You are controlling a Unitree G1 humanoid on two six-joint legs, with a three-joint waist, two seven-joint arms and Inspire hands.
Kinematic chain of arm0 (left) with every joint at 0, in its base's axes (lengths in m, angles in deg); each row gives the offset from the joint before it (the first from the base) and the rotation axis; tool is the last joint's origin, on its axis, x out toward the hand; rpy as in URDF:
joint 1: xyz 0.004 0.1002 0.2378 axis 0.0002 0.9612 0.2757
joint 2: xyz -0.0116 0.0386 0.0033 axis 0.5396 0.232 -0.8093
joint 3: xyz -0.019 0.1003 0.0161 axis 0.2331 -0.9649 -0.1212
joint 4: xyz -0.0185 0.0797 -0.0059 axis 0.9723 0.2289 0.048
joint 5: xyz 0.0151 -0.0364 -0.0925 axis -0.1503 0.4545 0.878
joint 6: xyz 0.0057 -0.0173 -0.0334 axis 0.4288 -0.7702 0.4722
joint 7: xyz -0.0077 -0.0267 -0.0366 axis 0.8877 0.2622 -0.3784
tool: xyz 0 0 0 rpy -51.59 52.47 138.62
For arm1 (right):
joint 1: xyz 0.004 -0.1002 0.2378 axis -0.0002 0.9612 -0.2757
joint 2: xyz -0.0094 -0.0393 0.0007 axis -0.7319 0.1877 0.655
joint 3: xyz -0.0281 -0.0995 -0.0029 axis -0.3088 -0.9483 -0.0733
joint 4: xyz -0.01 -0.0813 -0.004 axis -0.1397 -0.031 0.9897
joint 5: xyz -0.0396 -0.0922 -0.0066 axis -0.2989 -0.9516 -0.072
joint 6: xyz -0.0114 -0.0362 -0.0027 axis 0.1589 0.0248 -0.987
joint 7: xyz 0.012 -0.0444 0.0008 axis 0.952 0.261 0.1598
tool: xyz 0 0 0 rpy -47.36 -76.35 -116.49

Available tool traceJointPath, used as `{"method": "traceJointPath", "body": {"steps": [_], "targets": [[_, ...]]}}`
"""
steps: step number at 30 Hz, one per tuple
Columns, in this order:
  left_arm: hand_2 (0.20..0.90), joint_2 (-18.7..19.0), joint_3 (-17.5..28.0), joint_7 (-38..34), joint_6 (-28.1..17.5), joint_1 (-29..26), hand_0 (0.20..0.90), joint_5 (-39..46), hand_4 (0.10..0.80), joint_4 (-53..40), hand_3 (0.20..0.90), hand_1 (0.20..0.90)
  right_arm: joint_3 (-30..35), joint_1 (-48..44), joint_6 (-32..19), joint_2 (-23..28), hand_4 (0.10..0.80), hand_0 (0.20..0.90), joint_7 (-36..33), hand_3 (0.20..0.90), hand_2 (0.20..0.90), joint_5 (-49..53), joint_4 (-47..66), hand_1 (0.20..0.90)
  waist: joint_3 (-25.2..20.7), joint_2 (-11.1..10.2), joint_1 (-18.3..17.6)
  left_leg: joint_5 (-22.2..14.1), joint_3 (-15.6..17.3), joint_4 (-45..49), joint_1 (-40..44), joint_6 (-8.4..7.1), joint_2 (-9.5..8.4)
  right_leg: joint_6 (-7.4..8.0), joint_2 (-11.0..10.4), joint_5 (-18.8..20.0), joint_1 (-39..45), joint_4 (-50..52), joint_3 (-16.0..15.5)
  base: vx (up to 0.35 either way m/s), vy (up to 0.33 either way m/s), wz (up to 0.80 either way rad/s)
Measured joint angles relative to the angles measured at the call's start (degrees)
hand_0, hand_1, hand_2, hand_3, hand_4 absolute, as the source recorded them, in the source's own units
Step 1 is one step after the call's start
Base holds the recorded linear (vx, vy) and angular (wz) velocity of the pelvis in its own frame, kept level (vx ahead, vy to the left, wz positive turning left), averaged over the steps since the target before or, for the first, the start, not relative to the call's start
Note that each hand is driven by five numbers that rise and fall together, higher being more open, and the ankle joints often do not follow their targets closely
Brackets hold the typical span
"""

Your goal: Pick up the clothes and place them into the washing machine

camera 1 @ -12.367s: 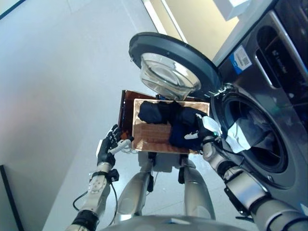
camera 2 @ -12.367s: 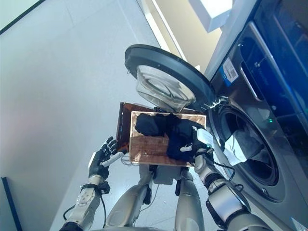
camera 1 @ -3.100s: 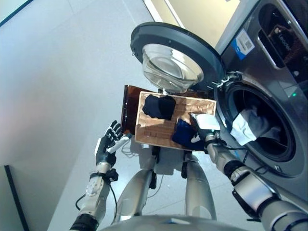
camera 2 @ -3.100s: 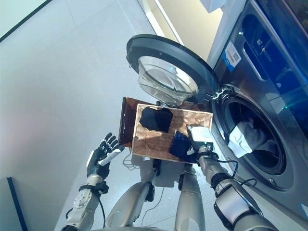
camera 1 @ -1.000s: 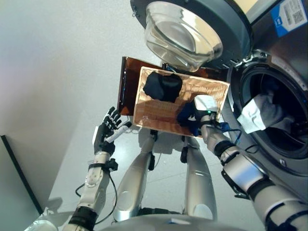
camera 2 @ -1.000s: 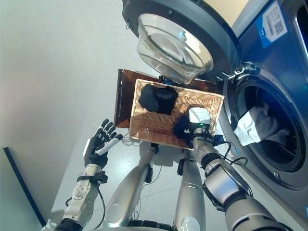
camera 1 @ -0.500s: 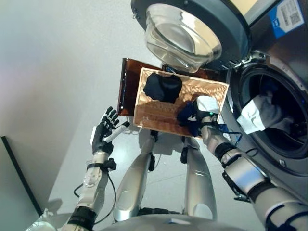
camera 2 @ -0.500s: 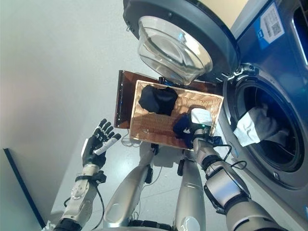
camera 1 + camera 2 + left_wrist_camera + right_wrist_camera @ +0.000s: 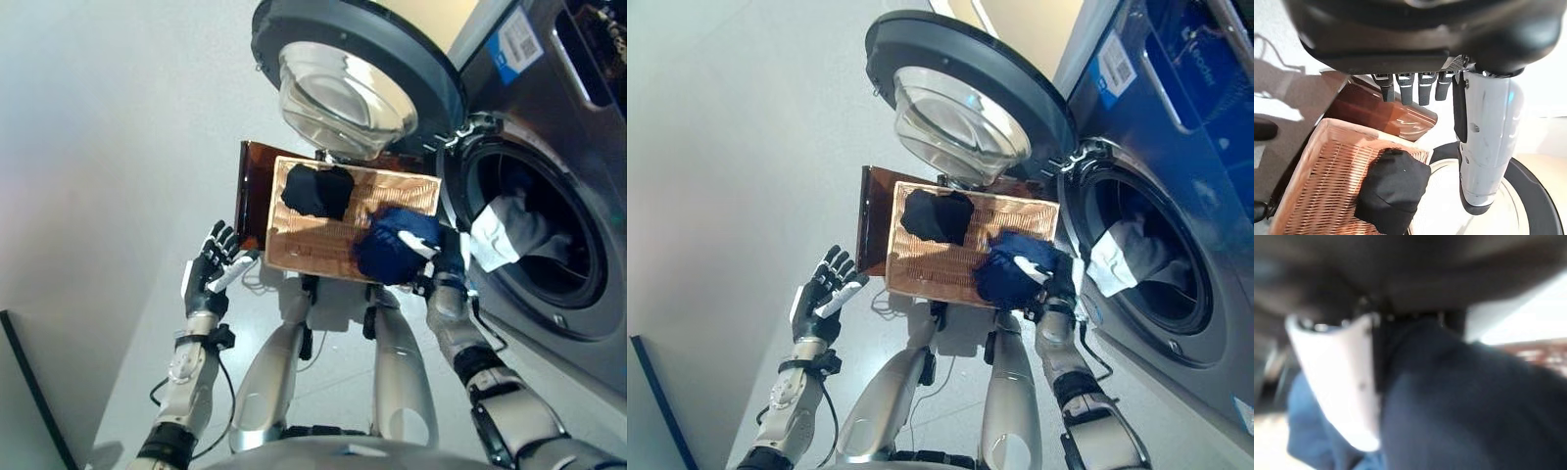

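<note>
Drum opening gapes just beside the basket, though white laundry crowds its near rim.

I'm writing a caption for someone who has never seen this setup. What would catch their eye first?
Probably the washing machine's round door, swung wide open at the top, with white cloth showing in the drum to the right. Below the door sits a wicker basket holding a black garment. At the basket's right end, the right hand is closed on a dark blue garment, while the left hand hangs open beside the basket.
</note>
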Motion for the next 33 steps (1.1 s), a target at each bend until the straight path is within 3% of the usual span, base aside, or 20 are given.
{"method": "traceJointPath", "body": {"steps": [13, 23, 33], "targets": [[0.9, -2.28, -0.04, 3.4, 0.01, 0.11, 0.9, 5.02, 0.8, 1.45, 0.9, 0.9, 10.71, 2.34, -4.81, -7.14, 0.3, 0.2, 17.51, 0.2, 0.2, 36.65, -0.89, 0.2, -3.33, 0.04, -0.79, -0.14, 0.89, -0.56, 0.1, -0.04, 0.02, 0.06, 0.46, -0.02, -0.15, -0.55, 0.54, 0.007, 0.001, -0.02], [0.9, -2.8, -0.04, 3.6, -0.04, 0.67, 0.9, 8.86, 0.8, 4.05, 0.9, 0.9, 19.85, 0.38, -8.14, -9.89, 0.3, 0.2, 20.07, 0.2, 0.2, 55.61, -4.07, 0.2, -4.83, 0.06, -1.47, -0.22, 1.5, -1.0, -0.22, 0.06, -0.03, 0.22, 0.58, -0.07, -1.1, -0.46, 1.42, 0.004, 0.002, -0.03], [0.9, -2.72, -1.04, 3.64, -0.04, 0.9, 0.9, 8.95, 0.8, 4.11, 0.9, 0.9, 24.62, -6.91, -11.35, -8.76, 0.3, 0.2, 19.77, 0.2, 0.2, 63.12, -7.56, 0.2, -5.61, 1.18, -1.44, -0.26, 2.48, -1.62, -0.33, 0.11, 0.02, 0.2, 0.69, 0.02, -2.07, -0.34, 2.28, -0.002, 0.003, -0.03]]}}
